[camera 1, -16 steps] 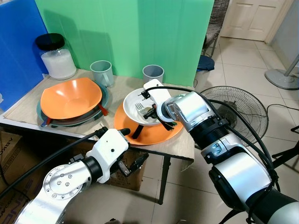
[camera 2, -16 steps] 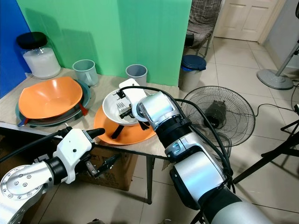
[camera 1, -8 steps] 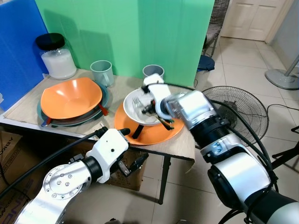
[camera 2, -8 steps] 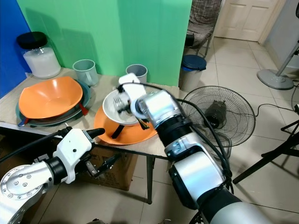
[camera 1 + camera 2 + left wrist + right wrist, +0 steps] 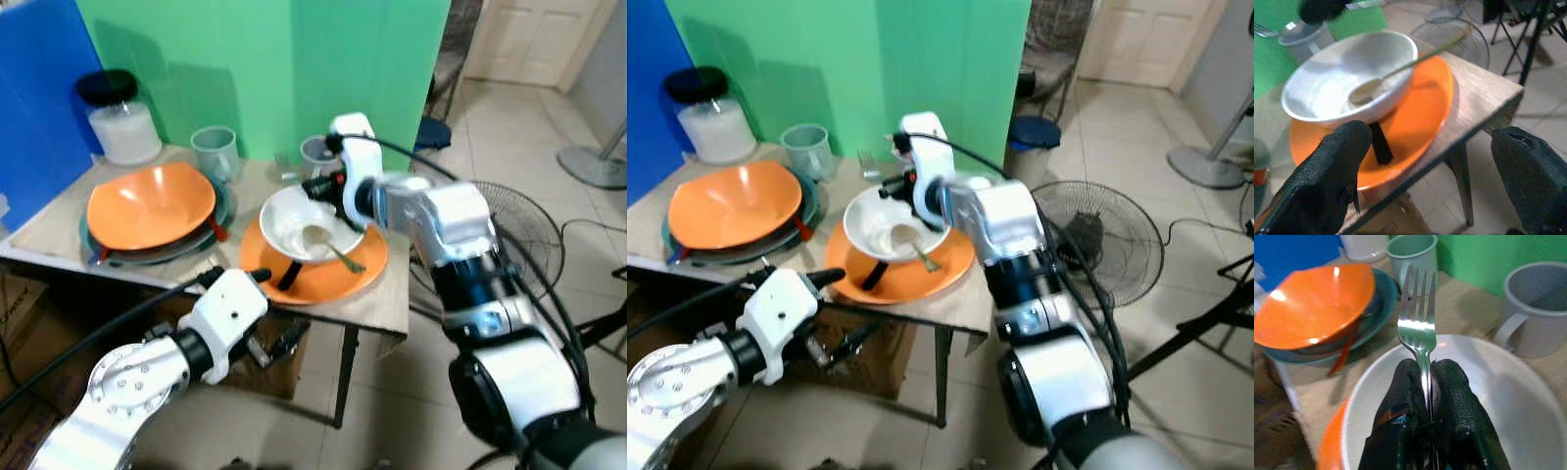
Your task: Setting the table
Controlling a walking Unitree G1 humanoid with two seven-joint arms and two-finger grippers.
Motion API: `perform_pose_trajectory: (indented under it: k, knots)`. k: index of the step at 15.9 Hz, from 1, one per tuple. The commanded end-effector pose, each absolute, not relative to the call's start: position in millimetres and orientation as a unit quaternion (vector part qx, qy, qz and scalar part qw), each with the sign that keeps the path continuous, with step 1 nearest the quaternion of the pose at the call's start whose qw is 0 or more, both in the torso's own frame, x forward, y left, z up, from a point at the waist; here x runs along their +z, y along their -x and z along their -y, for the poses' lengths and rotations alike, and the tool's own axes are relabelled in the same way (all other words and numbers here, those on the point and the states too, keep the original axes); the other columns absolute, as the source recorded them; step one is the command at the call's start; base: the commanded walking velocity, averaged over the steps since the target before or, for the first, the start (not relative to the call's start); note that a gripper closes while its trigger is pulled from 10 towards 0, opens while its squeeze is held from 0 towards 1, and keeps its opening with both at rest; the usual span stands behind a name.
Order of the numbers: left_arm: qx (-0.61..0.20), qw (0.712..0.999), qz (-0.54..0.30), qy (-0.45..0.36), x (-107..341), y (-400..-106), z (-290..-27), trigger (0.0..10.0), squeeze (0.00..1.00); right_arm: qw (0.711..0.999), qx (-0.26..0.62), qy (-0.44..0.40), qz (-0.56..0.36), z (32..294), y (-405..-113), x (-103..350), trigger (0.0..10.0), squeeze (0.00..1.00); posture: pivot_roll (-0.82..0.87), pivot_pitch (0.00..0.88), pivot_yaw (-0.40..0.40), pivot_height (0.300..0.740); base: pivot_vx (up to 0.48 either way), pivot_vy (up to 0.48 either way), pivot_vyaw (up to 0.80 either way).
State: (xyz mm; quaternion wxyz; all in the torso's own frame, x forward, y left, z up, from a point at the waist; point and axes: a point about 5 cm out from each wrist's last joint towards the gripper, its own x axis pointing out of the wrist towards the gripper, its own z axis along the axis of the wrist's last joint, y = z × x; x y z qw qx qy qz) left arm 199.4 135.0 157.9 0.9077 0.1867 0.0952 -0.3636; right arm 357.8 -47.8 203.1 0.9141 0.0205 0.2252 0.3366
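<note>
My right gripper [image 5: 318, 186] is shut on a silver fork [image 5: 1419, 323], held tines-out just above the far rim of the white bowl [image 5: 294, 220]. The bowl sits on an orange plate [image 5: 328, 276] near the table's right front corner, with a spoon [image 5: 330, 247] lying inside it and a black strip [image 5: 287, 275] sticking out from under it. My left gripper [image 5: 1430, 186] is open with nothing between its fingers [image 5: 1332, 171]. It hangs just in front of the table's front edge, higher than the table top, pointing toward the plate [image 5: 1415, 112] and bowl [image 5: 1327, 83].
An orange bowl [image 5: 149, 201] rests on a stack of teal plates at the table's left. A lidded white jar [image 5: 122, 122] and two grey cups [image 5: 216, 152] [image 5: 315, 149] stand along the back. A floor fan [image 5: 524, 230] is right of the table, a cardboard box beneath it.
My right gripper has lifted the fork out of the white bowl, up and toward the back of the table. The spoon stays in the bowl. The left arm has held still.
</note>
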Motion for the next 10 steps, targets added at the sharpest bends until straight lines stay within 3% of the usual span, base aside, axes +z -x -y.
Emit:
perform_pose_trajectory:
  k: [1,4,5,6,10]
  knots:
    - [-0.337,0.918,-0.081,-0.195,161.5,-205.5,-139.7,10.0,0.00,0.915,0.347,-0.054,-0.199,50.0,-355.9,211.8,0.0,0.00,-0.06,0.000,0.020,0.740,0.000,0.000,0.00]
    - [-0.251,0.950,-0.034,-0.181,172.2,-216.3,-142.5,10.0,0.00,0.901,0.393,-0.133,-0.126,53.2,-336.8,217.0,0.0,0.00,-0.05,0.000,0.020,0.740,0.000,0.000,0.00]
    - [-0.229,0.958,-0.014,-0.171,177.9,-217.5,-141.1,10.0,0.00,0.906,0.387,-0.137,-0.101,57.2,-332.2,217.7,10.0,0.00,-0.05,0.000,0.021,0.740,0.000,0.000,0.00]
    - [-0.213,0.964,0.003,-0.161,183.1,-217.9,-140.1,10.0,0.00,0.910,0.385,-0.128,-0.088,59.6,-327.5,216.3,10.0,0.00,-0.05,0.000,0.022,0.740,0.000,0.000,0.00]
    - [-0.175,0.974,0.053,-0.130,196.3,-214.6,-133.9,10.0,0.00,0.933,0.331,-0.137,-0.027,70.0,-322.3,225.2,10.0,0.00,-0.04,0.000,0.025,0.740,0.000,0.000,-0.76]
